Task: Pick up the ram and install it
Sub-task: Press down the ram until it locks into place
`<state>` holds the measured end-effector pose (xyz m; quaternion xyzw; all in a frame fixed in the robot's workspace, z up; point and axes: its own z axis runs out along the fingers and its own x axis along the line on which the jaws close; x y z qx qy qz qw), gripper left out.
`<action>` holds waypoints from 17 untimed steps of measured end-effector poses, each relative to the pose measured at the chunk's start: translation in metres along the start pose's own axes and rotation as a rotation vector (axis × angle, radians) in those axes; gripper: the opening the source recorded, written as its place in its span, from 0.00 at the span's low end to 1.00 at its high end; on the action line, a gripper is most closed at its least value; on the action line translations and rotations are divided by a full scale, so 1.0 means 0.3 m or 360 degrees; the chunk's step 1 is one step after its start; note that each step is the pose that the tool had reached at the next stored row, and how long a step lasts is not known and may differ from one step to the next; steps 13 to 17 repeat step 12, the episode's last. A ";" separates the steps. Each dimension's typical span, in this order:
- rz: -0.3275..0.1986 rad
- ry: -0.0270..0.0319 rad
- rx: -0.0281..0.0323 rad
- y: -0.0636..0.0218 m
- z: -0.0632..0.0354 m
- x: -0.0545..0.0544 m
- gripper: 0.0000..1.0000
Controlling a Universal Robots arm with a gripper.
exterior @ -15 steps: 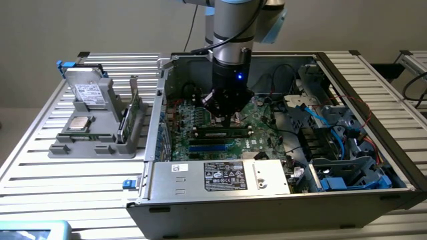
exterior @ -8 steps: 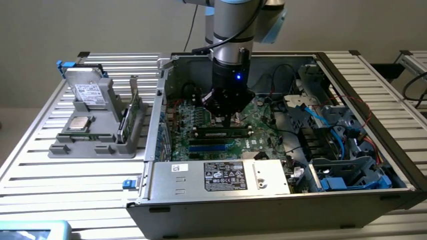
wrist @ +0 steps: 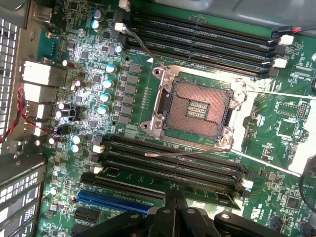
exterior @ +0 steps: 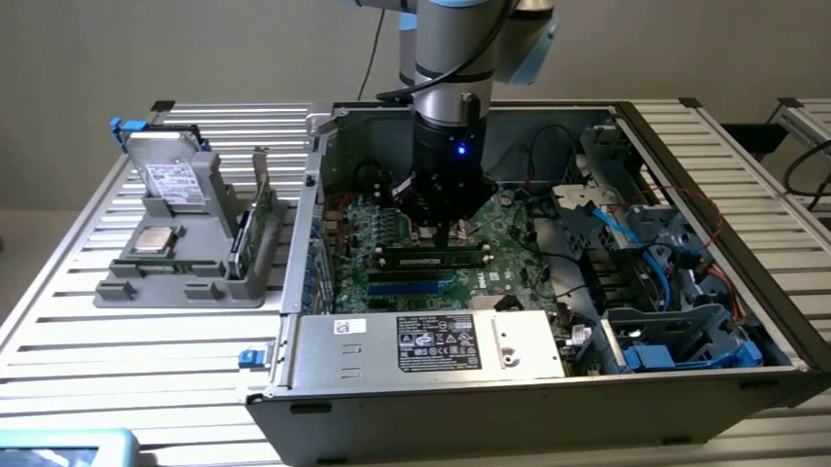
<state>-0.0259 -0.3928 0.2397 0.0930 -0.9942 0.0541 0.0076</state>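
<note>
The slim dark-green ram stick [exterior: 433, 260] lies in a long black motherboard slot [exterior: 435, 250] at the centre of the exterior view. Directly above it, the black gripper [exterior: 446, 233] has its fingers pressed together, inside the open grey computer case [exterior: 389, 409].

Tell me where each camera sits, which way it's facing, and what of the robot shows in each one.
Exterior view: off the arm, raised, looking down on the open PC case on a slatted table; the arm reaches down into the case, gripper over the ram.
Wrist view: on the wrist, looking onto the motherboard and its empty CPU socket; the shut gripper shows at the ram.
Shared: gripper, motherboard, ram.
</note>
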 end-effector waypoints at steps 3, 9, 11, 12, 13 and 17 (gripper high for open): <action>0.0048 -0.00007 0.00013 0.000 0.000 0.000 0.11; 0.0085 -0.00021 0.00017 0.000 0.000 0.000 0.11; 0.0085 -0.00021 0.00017 0.000 0.000 0.000 0.11; 0.0085 -0.00021 0.00017 0.000 0.000 0.000 0.11; 0.0085 -0.00021 0.00017 0.000 0.000 0.000 0.11; 0.0085 -0.00021 0.00017 0.000 0.000 0.000 0.11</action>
